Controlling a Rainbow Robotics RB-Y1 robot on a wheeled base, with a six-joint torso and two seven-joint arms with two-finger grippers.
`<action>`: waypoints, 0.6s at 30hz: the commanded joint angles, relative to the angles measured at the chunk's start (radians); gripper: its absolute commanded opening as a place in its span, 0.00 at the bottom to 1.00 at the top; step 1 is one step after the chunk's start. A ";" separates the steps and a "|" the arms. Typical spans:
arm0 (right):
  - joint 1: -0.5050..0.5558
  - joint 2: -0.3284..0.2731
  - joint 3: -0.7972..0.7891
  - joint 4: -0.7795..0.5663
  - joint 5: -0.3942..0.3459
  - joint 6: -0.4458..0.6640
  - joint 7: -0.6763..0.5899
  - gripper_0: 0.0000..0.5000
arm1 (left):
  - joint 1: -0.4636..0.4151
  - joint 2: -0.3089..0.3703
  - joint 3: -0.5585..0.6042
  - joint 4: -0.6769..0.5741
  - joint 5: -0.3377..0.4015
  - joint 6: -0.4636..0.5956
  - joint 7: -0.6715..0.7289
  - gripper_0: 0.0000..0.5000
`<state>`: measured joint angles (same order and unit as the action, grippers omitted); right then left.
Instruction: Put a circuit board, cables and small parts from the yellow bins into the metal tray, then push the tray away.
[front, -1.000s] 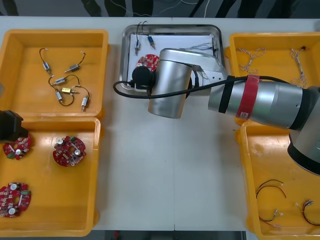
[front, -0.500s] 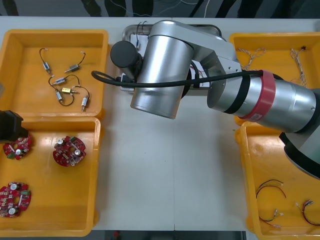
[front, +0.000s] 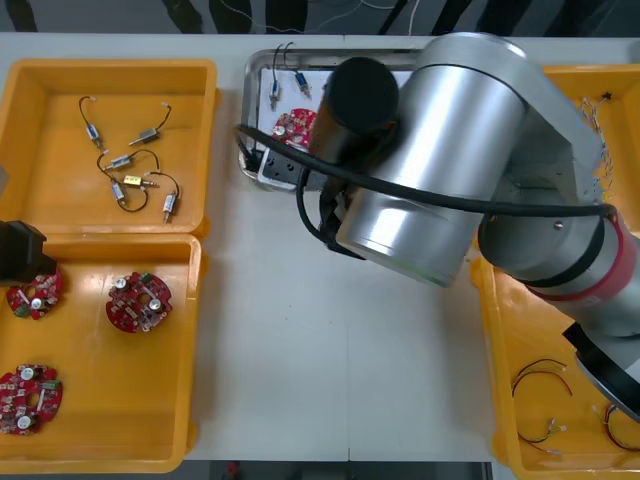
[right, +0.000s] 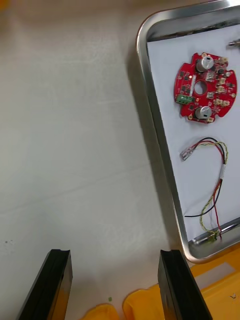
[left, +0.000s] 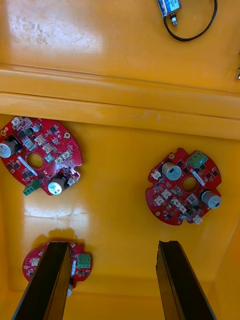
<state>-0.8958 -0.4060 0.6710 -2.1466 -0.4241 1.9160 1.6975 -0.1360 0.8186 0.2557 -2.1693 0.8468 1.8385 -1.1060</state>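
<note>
Circuit board (right: 205, 93) lying flat inside the metal tray (right: 159, 150): it is round and red, with a hole at its middle, two silver cans, a small green block at one edge and rows of tiny pale parts. Just beside it on the tray's white lining lies a looped red and yellow cable (right: 216, 186) with a clear plug at one end. Seen from above, the tray sits at the far middle of the table (front: 300, 350), between the yellow bins (front: 110, 65), with two small metal parts (front: 273, 92) near its far left corner. My right gripper (right: 115, 255) hangs over bare table just outside the tray's rim, its fingers wide apart and holding nothing. My left gripper (left: 112, 245) is parked over the near left bin (left: 115, 220), equally wide open and empty, above three more red boards (left: 184, 186). Half a second ago my right arm covered the tray's left part and hid the board. It has since swung towards my right, and the board shows again. The tray lies where it did, and my left arm has not moved.
</note>
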 joint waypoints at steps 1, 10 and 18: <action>0.063 -0.002 -0.099 -0.091 0.018 0.004 -0.018 1.00 | 0.016 0.045 0.031 -0.029 0.006 -0.010 -0.041 1.00; 0.230 -0.057 -0.381 -0.144 -0.041 0.004 -0.027 1.00 | 0.016 0.045 0.031 -0.029 0.006 -0.010 -0.041 1.00; 0.380 -0.080 -0.663 -0.145 -0.121 0.004 -0.050 1.00 | 0.016 0.045 0.031 -0.029 0.006 -0.010 -0.041 1.00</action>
<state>-0.5673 -0.4512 0.1082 -2.2571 -0.5214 1.9169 1.6932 -0.1360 0.8187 0.2558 -2.1693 0.8468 1.8383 -1.1060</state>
